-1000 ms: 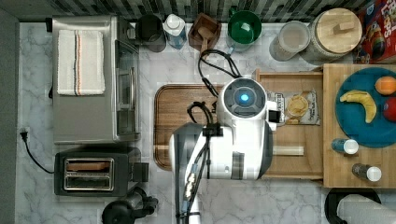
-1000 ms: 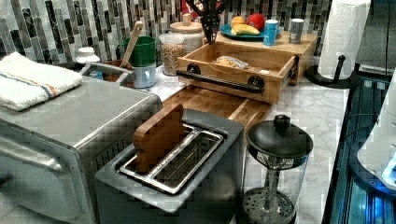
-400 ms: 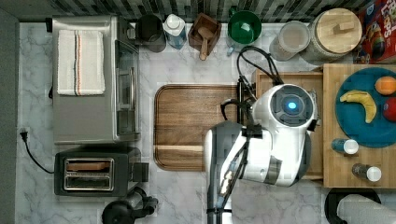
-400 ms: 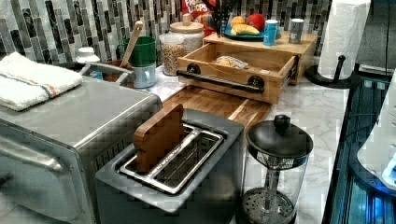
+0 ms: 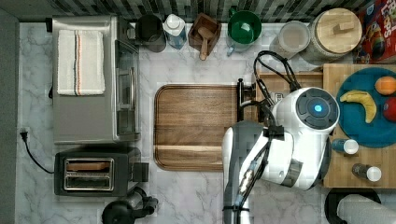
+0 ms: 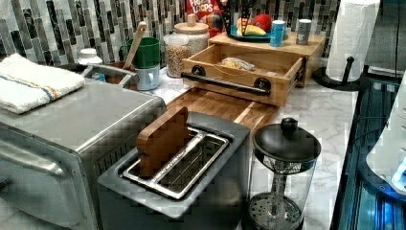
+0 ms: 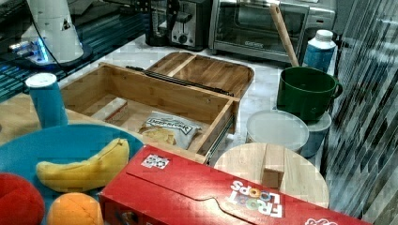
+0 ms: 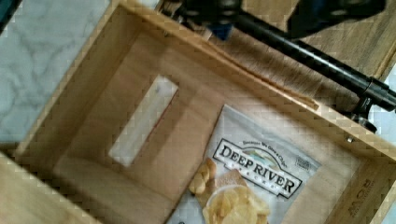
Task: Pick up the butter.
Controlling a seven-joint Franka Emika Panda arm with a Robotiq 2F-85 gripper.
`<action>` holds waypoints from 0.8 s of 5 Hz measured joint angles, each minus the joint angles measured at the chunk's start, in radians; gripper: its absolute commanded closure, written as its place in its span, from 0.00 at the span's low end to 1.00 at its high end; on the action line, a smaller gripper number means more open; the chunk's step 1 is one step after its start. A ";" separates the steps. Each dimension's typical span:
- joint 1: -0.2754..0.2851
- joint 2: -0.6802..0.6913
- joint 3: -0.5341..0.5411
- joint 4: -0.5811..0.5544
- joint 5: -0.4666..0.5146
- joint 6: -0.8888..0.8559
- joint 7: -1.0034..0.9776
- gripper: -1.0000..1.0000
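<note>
Since a second ago the arm (image 5: 285,140) has swung across the top view from over the wooden board (image 5: 198,126) to above the open drawer (image 7: 155,96), towards the top view's right, and its wrist camera looks straight down into the box. This reads as the approach step: the butter (image 8: 144,120), one pale slim stick, lies flat on the drawer floor along one side wall, well apart from the single snack bag (image 8: 254,175) beside it; the right view shows it too (image 7: 110,111), against the drawer's wall on the right view's left. The end effector (image 8: 280,16) shows as dark blurred shapes near the drawer's black front handle (image 8: 322,58), and its fingers are partly spread. The next move likely calls for shifting over the stick, turning to span its narrow width, then descending without catching the drawer wall. On the blue plate (image 7: 70,140): one banana (image 7: 84,166).
</note>
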 measured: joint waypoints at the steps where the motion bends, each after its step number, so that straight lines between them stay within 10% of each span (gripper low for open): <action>1: -0.025 0.028 -0.003 0.006 -0.003 0.066 -0.021 0.00; 4: -0.097 0.074 -0.052 0.004 0.004 0.071 0.000 0.00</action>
